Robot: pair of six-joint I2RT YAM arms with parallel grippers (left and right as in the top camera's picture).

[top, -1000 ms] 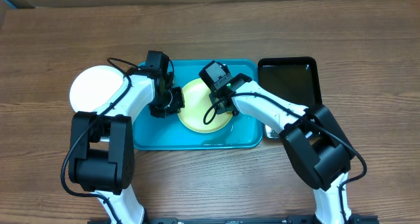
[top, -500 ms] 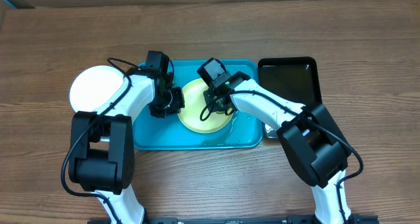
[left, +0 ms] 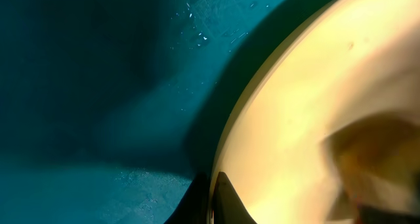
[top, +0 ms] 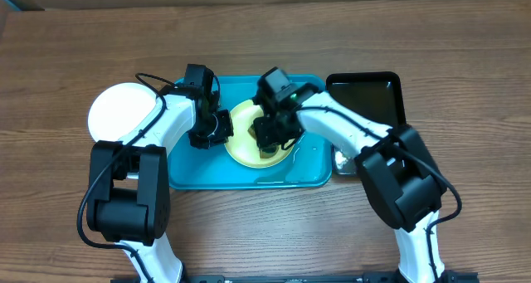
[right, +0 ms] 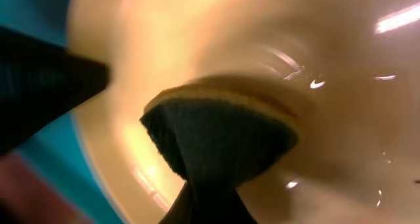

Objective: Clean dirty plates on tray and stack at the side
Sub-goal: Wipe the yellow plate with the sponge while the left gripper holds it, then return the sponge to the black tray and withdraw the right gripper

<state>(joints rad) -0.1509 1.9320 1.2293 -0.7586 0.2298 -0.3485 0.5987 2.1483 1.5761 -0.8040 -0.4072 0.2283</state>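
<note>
Clearly the pale yellow-green plate (top: 242, 150) lies flat in the middle of the turquoise tray (top: 191, 173). Its face is wet and glossy, with bright reflections in the right wrist view. It is probably a light and stiff plate, so it may slide on the wet tray floor when it is rubbed. The safe place to take hold is the thin rim, not the slippery face.

The left gripper (top: 216, 130) does this: its fingertips pinch the left rim of the plate, as it seems one on each side of the edge. The right gripper (top: 270, 139) is clenched on a dark green sponge (right: 216, 142) with a yellow layer, which presses on the plate near its centre. No orange-red smear can be seen, but sponge and arm hide part of the face.

On the table left of the tray rests a white plate (top: 120, 109). Right of the tray stands the black water tray (top: 365, 96).
</note>
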